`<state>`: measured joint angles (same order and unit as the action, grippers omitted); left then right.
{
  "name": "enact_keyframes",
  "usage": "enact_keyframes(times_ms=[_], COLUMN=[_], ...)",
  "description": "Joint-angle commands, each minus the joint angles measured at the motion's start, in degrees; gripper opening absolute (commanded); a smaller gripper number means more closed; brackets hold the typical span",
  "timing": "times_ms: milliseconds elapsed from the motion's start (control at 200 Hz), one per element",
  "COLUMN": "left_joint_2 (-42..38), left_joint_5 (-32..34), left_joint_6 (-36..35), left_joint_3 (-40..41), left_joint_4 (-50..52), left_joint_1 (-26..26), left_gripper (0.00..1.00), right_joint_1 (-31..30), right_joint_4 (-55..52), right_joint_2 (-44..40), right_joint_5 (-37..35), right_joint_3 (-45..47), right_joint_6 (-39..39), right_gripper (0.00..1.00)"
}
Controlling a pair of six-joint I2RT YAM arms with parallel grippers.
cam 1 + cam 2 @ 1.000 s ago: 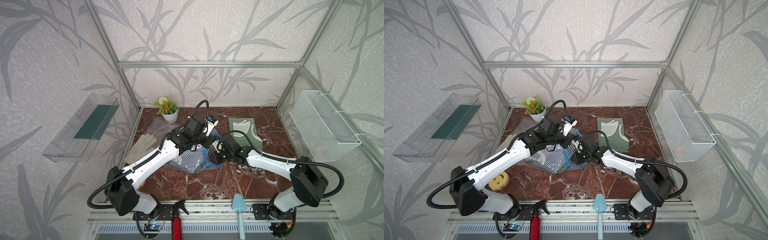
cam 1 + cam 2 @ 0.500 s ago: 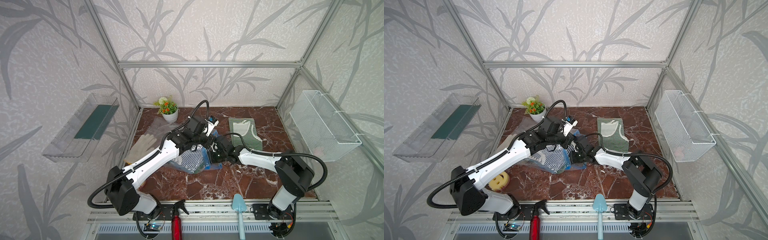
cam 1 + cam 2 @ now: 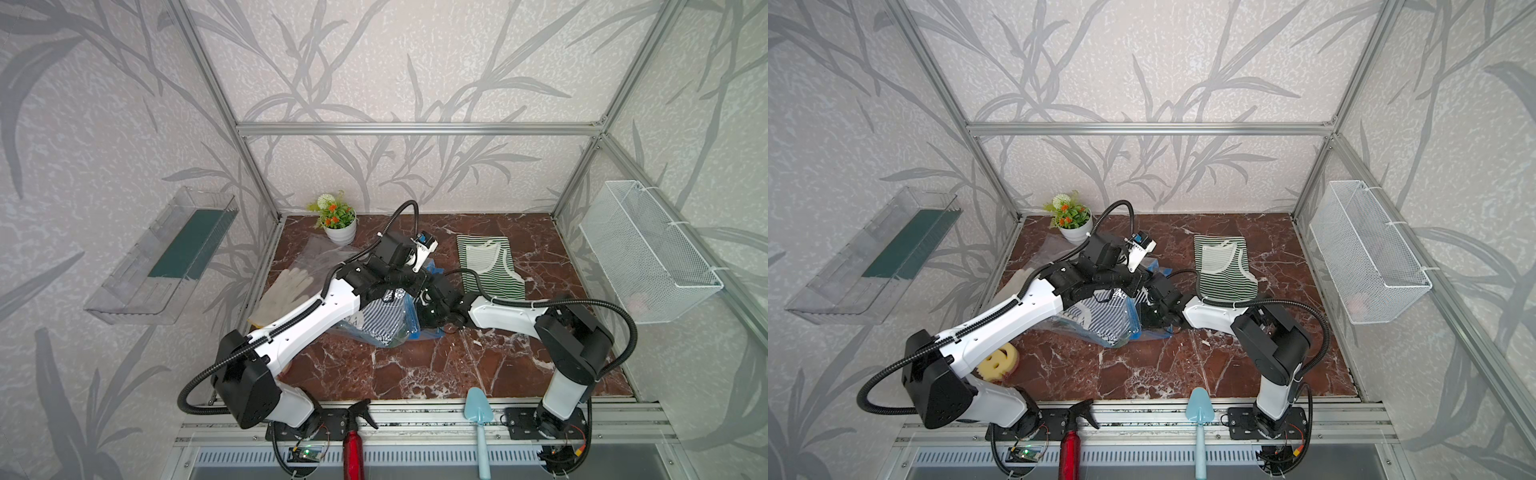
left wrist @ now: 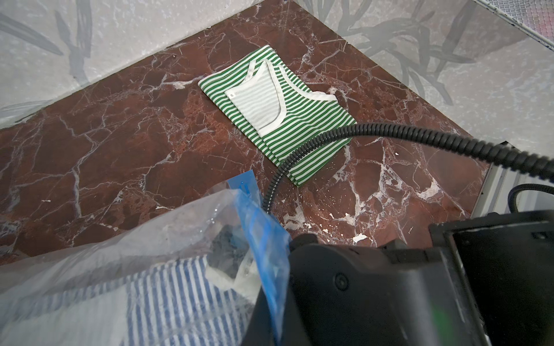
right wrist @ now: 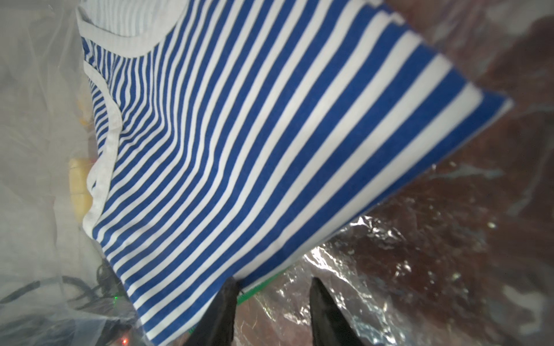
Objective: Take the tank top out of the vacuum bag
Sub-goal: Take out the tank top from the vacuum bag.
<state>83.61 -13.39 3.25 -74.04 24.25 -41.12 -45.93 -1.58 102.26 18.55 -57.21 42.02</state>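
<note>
Vacuum bag (image 3: 345,328) (image 4: 120,248): clear and crinkled. It lies on the red marble table (image 3: 415,365) between the two arms. Its blue zip strip (image 4: 263,233) at the mouth is raised off the marble.

Tank top (image 3: 380,320) (image 3: 1100,313) (image 5: 269,134): blue-and-white striped and folded, inside the vacuum bag. It shows through the plastic in both top views. Its white-trimmed neckline lies deeper in the bag, and a hem corner lies nearest the mouth.

Left gripper (image 3: 397,291): clenched above the vacuum bag's mouth, where the blue-edged plastic is drawn up into a peak. The wrist hides the pinch point itself.

Right gripper (image 5: 271,287): reaches in through the vacuum bag's mouth, released. Its two black fingers (image 5: 227,302) stand apart with only clear plastic between them. One fingertip sits right at the tank top's hem; contact cannot be told.

Green-striped top (image 3: 490,270) (image 4: 287,119): folded flat on the marble outside the vacuum bag, apart from its mouth. The right arm's black cable passes over it in the left wrist view.

Potted plant (image 3: 337,220): beyond the far side of the vacuum bag.

Work gloves (image 3: 286,286): beside the vacuum bag's closed end, partly under the left arm.

Yellow sponge (image 3: 996,360): near the vacuum bag's closed end, on its front side, tucked under the left arm.

Blue trowel (image 3: 477,409) and red spray bottle (image 3: 353,446): on the front rail, well apart from the vacuum bag.

Wire basket (image 3: 640,266): on the wall past the mouth side of the vacuum bag.
</note>
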Motion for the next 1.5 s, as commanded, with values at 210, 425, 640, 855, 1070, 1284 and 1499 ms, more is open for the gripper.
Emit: enact_keyframes(times_ms=[210, 425, 640, 855, 1070, 1284, 1499], left_joint_2=[0.0, 0.0, -0.2, 0.3, 0.7, 1.1, 1.2], left_joint_5=[-1.9, -1.6, -1.4, -1.4, -1.3, -1.4, -1.2], left_joint_6=[-0.3, -0.5, -0.6, -0.7, -0.8, -0.8, -1.0], left_joint_3=[-1.6, -1.7, -1.6, -1.8, -1.9, -2.1, -2.2], left_joint_4=[-1.6, -1.5, -1.4, -1.1, -1.1, -0.8, -0.7], left_joint_1=[-0.8, -1.1, -1.4, -1.8, -2.0, -2.0, -2.2], left_gripper=[0.00, 0.00, 0.00, 0.00, 0.00, 0.00, 0.00], right_joint_1=[-0.6, -0.7, -0.8, -0.8, -0.8, -0.8, -0.8], right_joint_4=[1.8, 3.9, 4.5, 4.1, 3.0, 1.6, 0.6], right_joint_2=[1.5, 0.3, 2.0, 2.0, 2.0, 1.0, 0.9], right_joint_5=[0.8, 0.4, 1.0, 1.1, 1.0, 0.5, 0.4], right_joint_3=[-3.0, -2.1, -3.3, -3.7, -4.6, -5.3, -6.4], right_joint_6=[0.4, 0.8, 1.2, 1.1, 0.4, -0.8, -1.8], right_gripper=[0.38, 0.32, 0.32, 0.30, 0.23, 0.17, 0.00])
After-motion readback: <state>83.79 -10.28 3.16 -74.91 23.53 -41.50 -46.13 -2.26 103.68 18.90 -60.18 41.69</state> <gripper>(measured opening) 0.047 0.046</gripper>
